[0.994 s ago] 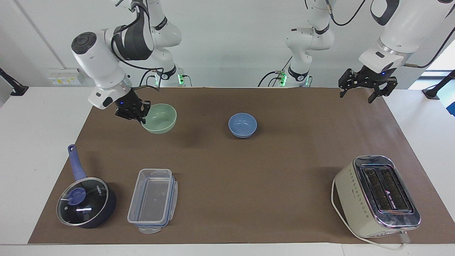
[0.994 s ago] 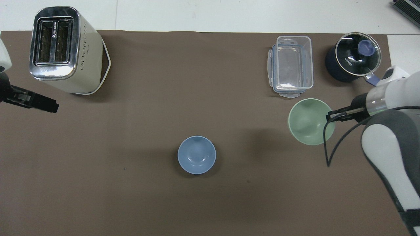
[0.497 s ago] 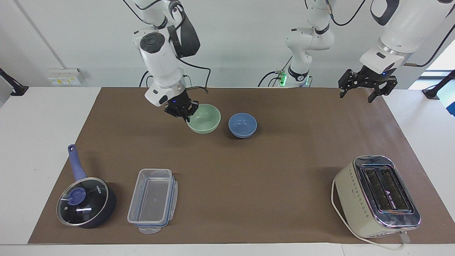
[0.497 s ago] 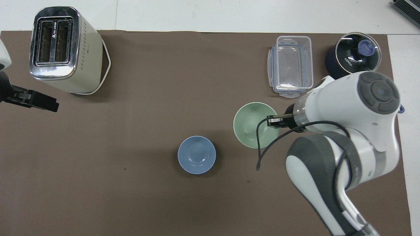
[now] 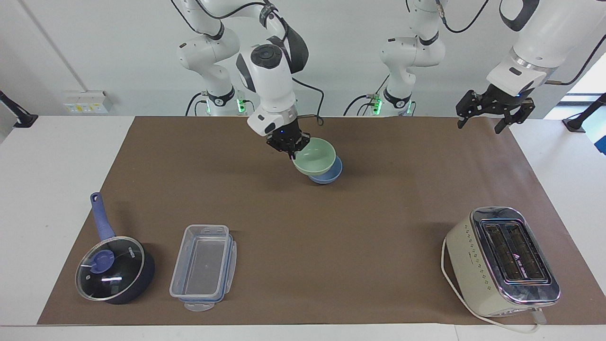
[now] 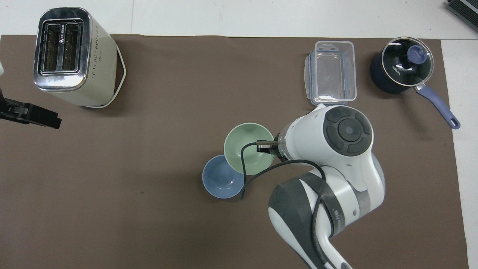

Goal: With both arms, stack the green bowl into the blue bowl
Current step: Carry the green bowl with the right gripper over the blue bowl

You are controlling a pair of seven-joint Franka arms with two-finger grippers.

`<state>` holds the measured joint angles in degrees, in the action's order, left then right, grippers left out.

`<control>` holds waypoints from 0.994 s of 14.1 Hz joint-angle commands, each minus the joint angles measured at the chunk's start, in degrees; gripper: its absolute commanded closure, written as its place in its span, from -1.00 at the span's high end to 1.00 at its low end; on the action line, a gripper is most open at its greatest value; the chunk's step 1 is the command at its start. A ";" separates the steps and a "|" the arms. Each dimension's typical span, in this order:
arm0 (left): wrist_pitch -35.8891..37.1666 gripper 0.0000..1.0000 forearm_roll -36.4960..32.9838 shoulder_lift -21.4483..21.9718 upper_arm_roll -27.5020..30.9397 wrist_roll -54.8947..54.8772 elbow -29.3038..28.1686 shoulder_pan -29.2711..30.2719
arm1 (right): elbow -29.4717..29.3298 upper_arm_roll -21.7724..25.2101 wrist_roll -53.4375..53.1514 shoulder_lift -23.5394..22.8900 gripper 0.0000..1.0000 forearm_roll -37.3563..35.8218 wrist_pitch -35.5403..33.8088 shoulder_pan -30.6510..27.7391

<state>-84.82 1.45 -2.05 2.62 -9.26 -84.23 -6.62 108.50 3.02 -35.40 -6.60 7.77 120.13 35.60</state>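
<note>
Toaster [image 5: 503, 260], clear container [image 5: 203, 266], lidded saucepan [image 5: 113, 268].

My tabletop [image 5: 52, 156] is white, with a brown mat [image 5: 293, 237] spread over most of it. On the mat, the blue bowl [image 5: 328, 176] sits near the middle. Farther from me stand a toaster [image 5: 502, 263] toward my left arm's end, and a clear lidded container [image 5: 203, 267] beside a dark blue saucepan [image 5: 113, 270] with a glass lid toward my right arm's end
</note>
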 commanded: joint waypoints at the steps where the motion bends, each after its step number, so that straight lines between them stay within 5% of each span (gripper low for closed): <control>1: 0.44 1.00 -0.22 1.26 -0.52 0.65 -1.28 0.56 | -0.66 -0.21 -1.69 -2.19 -1.00 1.02 0.80 1.57; 14: 0.27 1.00 -0.22 1.26 -0.52 0.47 -1.20 0.56 | 6.55 -0.47 1.21 -2.28 -1.00 3.47 5.72 2.89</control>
<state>-84.78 1.45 -2.05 2.57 -9.24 -84.25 -6.61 113.80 2.50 -35.63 -9.25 8.36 124.15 38.32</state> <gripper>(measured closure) 0.000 0.952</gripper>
